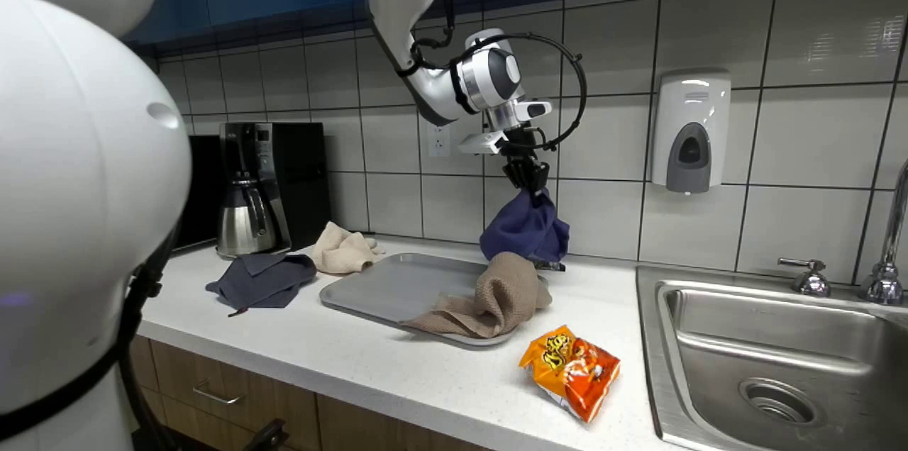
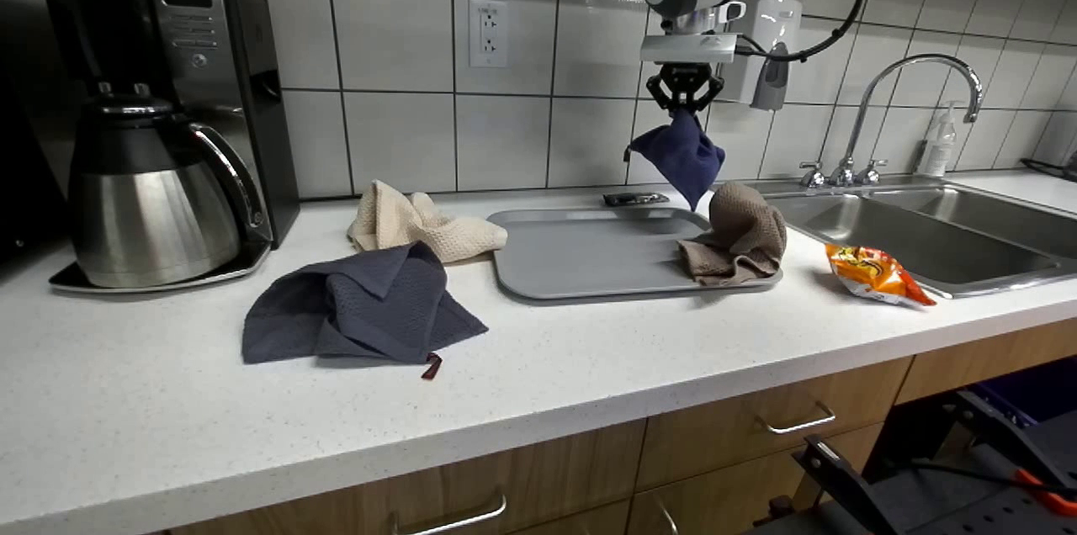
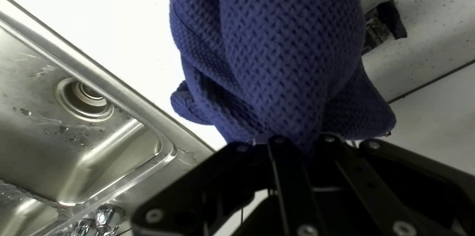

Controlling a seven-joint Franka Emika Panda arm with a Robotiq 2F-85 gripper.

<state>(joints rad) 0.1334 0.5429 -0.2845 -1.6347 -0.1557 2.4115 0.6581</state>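
High against the tiled wall, my gripper (image 1: 533,188) points down, its jaws shut on a gathered part of a purple-blue cloth (image 1: 526,230). The cloth (image 2: 681,155) hangs in folds by the rear right corner of a grey tray (image 2: 589,253); I cannot tell whether its lowest tip touches anything. In the wrist view the woven cloth (image 3: 282,50) fills the middle and hides the fingertips' inner faces. A crumpled brown cloth (image 2: 745,232) lies on the tray's right end. Behind the tray is a small black wrapper (image 2: 635,199), partly covered by the cloth in the wrist view.
A dark grey cloth (image 2: 362,304) and a cream cloth (image 2: 425,224) lie left of the tray. An orange snack bag (image 1: 573,371) sits between tray and sink (image 1: 773,352). The coffee maker (image 2: 160,140) stands far left, and a soap dispenser (image 1: 691,132) hangs on the wall.
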